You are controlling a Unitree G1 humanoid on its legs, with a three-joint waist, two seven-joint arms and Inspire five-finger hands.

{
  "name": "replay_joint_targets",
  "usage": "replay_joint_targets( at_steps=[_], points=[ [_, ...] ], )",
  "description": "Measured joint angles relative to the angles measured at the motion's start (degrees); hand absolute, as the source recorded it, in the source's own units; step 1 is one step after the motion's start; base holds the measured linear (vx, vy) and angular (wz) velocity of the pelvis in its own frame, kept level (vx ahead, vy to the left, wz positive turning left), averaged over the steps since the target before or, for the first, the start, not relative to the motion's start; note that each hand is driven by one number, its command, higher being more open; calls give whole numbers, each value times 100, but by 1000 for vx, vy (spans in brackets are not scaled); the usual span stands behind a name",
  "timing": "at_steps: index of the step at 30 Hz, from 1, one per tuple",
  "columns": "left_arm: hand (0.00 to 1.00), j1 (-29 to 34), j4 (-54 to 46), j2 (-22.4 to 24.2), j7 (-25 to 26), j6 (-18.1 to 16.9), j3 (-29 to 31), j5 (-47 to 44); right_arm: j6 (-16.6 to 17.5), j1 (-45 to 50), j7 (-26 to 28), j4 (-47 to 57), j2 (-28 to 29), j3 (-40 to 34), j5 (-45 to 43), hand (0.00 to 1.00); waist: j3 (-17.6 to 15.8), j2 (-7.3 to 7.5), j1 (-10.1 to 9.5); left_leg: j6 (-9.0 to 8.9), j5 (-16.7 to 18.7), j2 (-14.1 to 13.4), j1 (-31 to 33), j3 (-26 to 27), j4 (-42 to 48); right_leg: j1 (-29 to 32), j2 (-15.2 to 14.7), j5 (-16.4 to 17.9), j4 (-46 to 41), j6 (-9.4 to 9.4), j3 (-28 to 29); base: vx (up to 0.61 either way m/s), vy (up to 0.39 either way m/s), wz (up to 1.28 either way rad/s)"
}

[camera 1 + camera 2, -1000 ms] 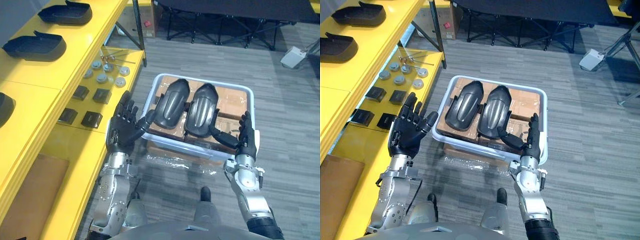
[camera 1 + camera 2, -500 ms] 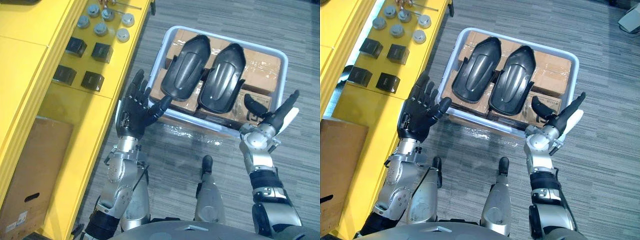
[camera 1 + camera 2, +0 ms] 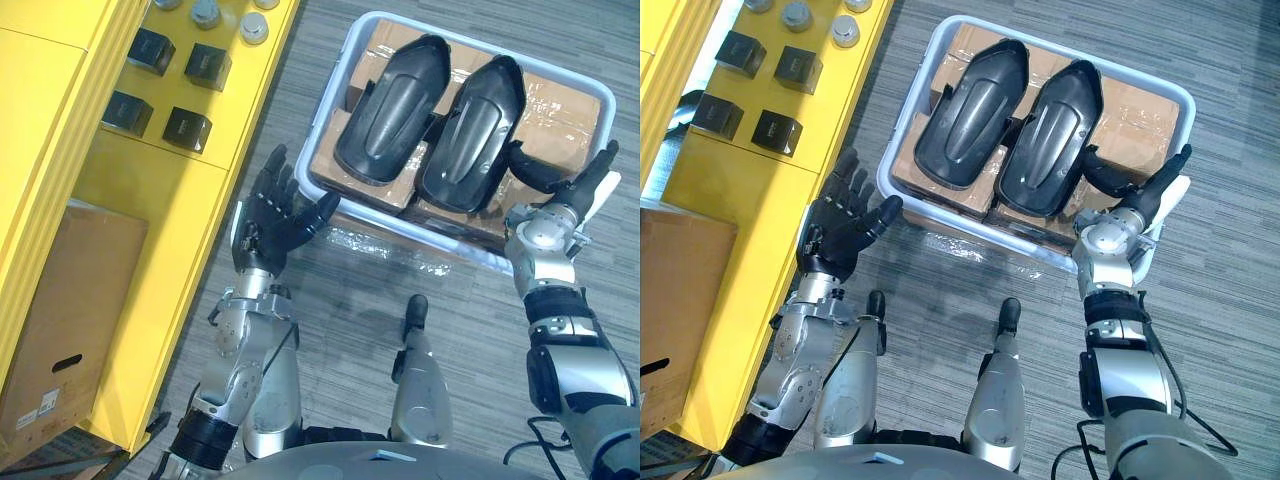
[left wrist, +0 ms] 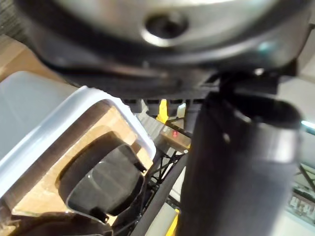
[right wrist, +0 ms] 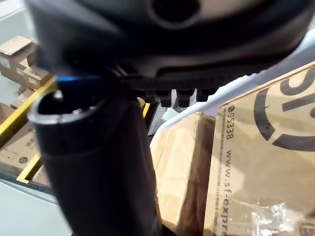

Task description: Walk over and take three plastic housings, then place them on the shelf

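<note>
Two black plastic housings lie side by side on taped cardboard boxes inside a white bin on a plastic-wrapped cardboard box. My left hand is open, palm turned to the bin, just outside its near left corner and apart from the rim. My right hand is open at the near right corner, fingers straight, thumb stretched over the cardboard toward the right housing without touching it. The left wrist view looks past the thumb at the bin's rim and one housing.
A yellow shelf runs along the left, with small black boxes and round metal parts on a lower level. A brown cardboard box sits under it. Grey floor surrounds the bin.
The whole picture has shifted: the camera has come closer and looks down more steeply. Both hands stay open at the bin's near corners; the right hand has leaned over sideways.
</note>
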State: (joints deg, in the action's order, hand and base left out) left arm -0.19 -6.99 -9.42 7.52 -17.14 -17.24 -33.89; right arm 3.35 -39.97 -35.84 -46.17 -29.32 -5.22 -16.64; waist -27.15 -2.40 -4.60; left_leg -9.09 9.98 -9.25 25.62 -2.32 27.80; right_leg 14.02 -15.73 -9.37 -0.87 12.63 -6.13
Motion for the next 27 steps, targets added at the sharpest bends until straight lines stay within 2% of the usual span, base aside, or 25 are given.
replay_joint_targets(
  at_steps=[3, 4, 5, 10, 16, 19, 23, 27],
  points=[
    [100, -46, 130, 4, 48, -2, -2, -46, -148, -426, 337, -586, -293, 189, -236, 100, -61, -100, -44, 3, 0, 7, 25, -23, 2, 1, -2, -16, -1, -2, -16, -1, 2, 2],
    [100, -51, 147, 11, 63, -2, -9, -62, -168, -506, 392, -723, -351, 256, -239, 0, -76, -130, -62, 4, -2, 7, 29, -34, 1, 1, -1, -17, -2, -3, -27, -16, -2, 9],
    [100, -125, 207, 54, 71, -10, -33, -157, -162, -671, 457, -1053, -503, 365, -235, 0, -85, -197, -89, 7, -14, 19, 91, -83, 1, 20, -1, -22, 1, -1, -79, -13, -5, 10],
    [100, -262, 535, 65, 107, -22, -112, -182, -138, -1147, 804, -1881, -1027, 356, -238, 0, -113, -258, -227, 11, -68, 49, 218, -183, -9, 82, -5, -95, 2, -51, -243, -14, -2, 10],
    [100, -197, 676, 53, 116, -63, -109, -236, -472, -1164, 1252, -2309, -1664, 371, -155, 0, -133, -302, -252, -19, -214, 59, 194, -242, -192, 95, -7, -100, 2, -56, -365, -4, -18, 5],
    [100, -159, 674, 56, 112, -68, -196, -237, -595, -1180, 1264, -2337, -1727, 419, 301, 0, -146, -396, -217, -31, -296, 57, 169, -262, -273, 93, 0, -102, 1, -59, -386, 3, -18, 3],
    [100, -153, 632, 54, 103, -73, -219, -237, -726, -1281, 1265, -2329, -1714, 624, 717, 0, -138, -410, -172, -27, -364, 52, 61, -256, -355, 37, 4, -105, 1, -64, -386, 0, 0, 0],
    [100, 80, 262, 32, 70, -74, -134, -251, -1033, -1207, 1201, -2091, -1556, 706, 967, 0, -138, -409, -160, -59, -403, -10, -206, -207, -535, -130, 54, -102, 16, -99, -390, 10, -17, -5]
  ],
)
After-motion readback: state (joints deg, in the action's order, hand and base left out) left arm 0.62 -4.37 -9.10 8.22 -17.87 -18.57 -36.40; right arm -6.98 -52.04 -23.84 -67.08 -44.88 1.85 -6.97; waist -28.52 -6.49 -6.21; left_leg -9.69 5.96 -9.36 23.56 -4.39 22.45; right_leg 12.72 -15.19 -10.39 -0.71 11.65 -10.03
